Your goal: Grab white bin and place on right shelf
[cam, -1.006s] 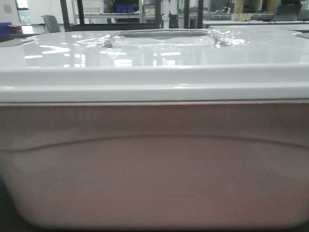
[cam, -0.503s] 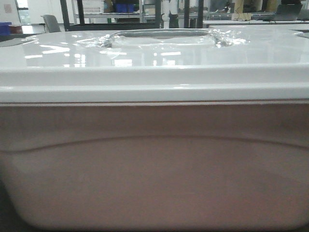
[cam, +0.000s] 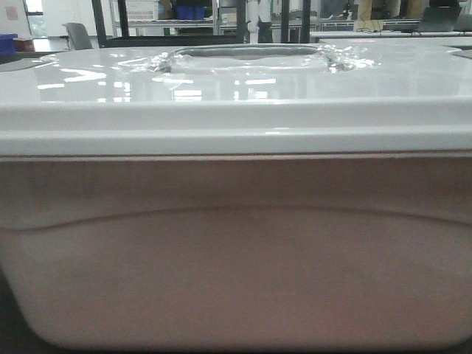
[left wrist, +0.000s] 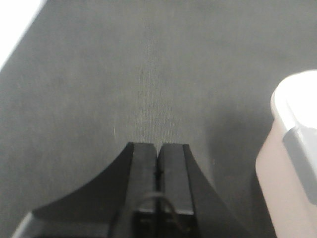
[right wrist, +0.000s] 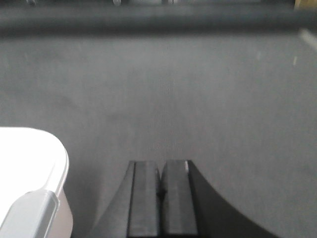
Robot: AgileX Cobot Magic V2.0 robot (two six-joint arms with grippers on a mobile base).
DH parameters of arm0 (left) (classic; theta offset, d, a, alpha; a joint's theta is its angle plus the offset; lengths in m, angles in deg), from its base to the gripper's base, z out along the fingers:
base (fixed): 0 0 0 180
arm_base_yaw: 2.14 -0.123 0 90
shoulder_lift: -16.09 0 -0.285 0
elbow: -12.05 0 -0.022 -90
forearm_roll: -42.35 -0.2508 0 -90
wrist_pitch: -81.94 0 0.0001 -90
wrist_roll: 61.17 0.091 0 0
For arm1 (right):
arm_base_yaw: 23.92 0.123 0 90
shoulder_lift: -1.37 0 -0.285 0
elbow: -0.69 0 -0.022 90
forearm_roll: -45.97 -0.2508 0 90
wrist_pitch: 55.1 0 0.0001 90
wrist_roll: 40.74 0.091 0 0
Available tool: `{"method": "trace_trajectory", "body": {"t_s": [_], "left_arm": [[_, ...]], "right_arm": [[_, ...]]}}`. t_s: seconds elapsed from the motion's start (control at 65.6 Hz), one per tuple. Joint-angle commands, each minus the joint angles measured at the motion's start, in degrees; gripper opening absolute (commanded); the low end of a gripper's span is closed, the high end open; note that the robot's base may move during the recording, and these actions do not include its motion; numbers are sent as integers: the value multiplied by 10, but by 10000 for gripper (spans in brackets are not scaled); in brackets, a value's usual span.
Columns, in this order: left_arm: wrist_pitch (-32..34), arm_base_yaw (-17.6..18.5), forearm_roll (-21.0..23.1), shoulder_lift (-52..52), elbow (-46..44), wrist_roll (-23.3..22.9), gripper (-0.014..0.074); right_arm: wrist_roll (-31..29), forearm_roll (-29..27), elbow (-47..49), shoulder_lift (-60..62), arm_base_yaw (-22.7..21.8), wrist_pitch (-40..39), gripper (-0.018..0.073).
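Three views, taken in turn. From the front, the white bin (cam: 236, 258) filled nearly everything, very close to the camera. Its milky pinkish wall sat under a glossy lid (cam: 236, 96) with a recessed handle (cam: 243, 55) near the far edge. I judged it bulky and fairly stiff, though broad plastic walls tend to flex. The shiny lid would be slippery, and I could not tell the weight because the contents were hidden. It was far too wide for one pair of jaws. I would take it from both ends, under the lid's overhanging rim, and not trust the handle alone. Behind it were dark racks (cam: 118, 18), blue crates (cam: 190, 11) and a chair (cam: 77, 33) in a bright workroom. I could not pick out the right shelf with any certainty.

At my left wrist, my left gripper (left wrist: 158, 151) had its jaws pressed together on nothing. The bin's rounded corner showed at the right edge, near but apart, with a grey clip (left wrist: 299, 148) on its end. Below was a dull grey surface (left wrist: 99, 74), finely woven in look, so probably grippy rather than slick.

At my right wrist, my right gripper (right wrist: 161, 168) was likewise closed and empty. The bin's corner lay at the lower left, just beside me and not touching. I had to open both jaws before any hold.
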Motion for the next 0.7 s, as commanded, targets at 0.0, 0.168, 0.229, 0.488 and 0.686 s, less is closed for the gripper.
{"method": "trace_trajectory", "body": {"t_s": [0.0, 0.168, 0.229, 0.488, 0.686], "left_arm": [[-18, 1, 5, 68, -62, 0, -118], [-126, 1, 6, 163, -150, 0, -118], [-170, 1, 6, 195, -177, 0, -118], [-248, 1, 68, 294, -225, 0, -118], [-248, 1, 103, 335, -225, 0, -118]], "right_arm": [[-2, 6, 80, -75, 1, 36, 30], [-2, 6, 195, -189, 1, 215, 30], [-2, 6, 226, -221, 1, 271, 30], [-2, 6, 261, -311, 1, 376, 30], [-2, 6, 261, -327, 1, 417, 30]]}}
